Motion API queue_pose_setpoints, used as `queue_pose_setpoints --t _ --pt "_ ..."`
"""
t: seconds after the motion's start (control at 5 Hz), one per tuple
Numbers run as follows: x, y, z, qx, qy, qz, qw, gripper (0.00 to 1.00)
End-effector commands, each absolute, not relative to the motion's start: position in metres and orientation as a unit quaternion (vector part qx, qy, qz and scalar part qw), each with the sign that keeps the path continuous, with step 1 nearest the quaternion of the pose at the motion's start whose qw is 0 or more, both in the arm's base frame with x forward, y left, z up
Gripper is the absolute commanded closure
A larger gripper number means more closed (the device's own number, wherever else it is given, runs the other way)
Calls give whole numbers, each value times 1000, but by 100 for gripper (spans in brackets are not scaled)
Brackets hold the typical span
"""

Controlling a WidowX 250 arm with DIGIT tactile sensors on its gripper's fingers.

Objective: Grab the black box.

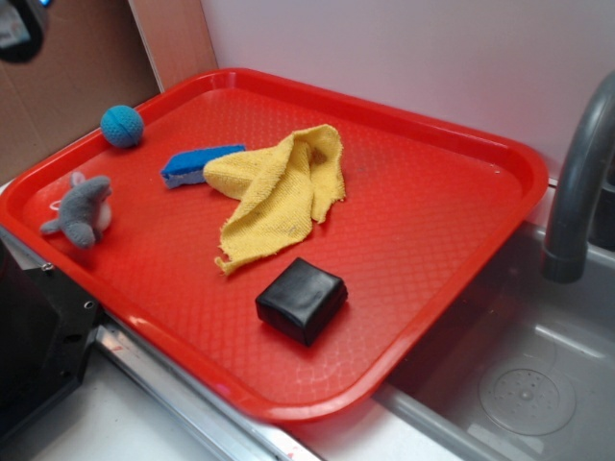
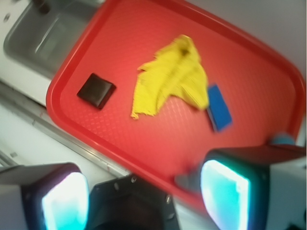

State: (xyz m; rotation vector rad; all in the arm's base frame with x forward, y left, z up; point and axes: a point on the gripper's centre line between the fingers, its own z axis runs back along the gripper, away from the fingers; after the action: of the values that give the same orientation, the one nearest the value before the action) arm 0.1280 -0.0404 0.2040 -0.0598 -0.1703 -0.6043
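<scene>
We find the black box (image 1: 302, 299) (image 2: 96, 90) lying flat near the front edge of the red tray (image 1: 452, 221) (image 2: 158, 139), just below the yellow cloth (image 1: 281, 187) (image 2: 173, 76). Our gripper (image 2: 144, 191) hangs released, fingers (image 2: 225, 194) spread wide, well apart from the box.

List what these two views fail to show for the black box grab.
- End effector: the exterior view shows only a bit of it, the wrist view shows it blurred and cut by the bottom edge; fingertip gap unclear.
- Sponge: its right end is under the cloth in the exterior view.
- Black box: underside hidden; blurred in the wrist view.
</scene>
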Motion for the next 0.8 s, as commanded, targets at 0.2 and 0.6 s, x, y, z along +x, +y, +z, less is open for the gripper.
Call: queue_pose_setpoints --t 0.2,0.6 --pt "152 -105 157 -26 -99 -550 829 0" --pt "162 -124 126 -29 -87 -583 808 0"
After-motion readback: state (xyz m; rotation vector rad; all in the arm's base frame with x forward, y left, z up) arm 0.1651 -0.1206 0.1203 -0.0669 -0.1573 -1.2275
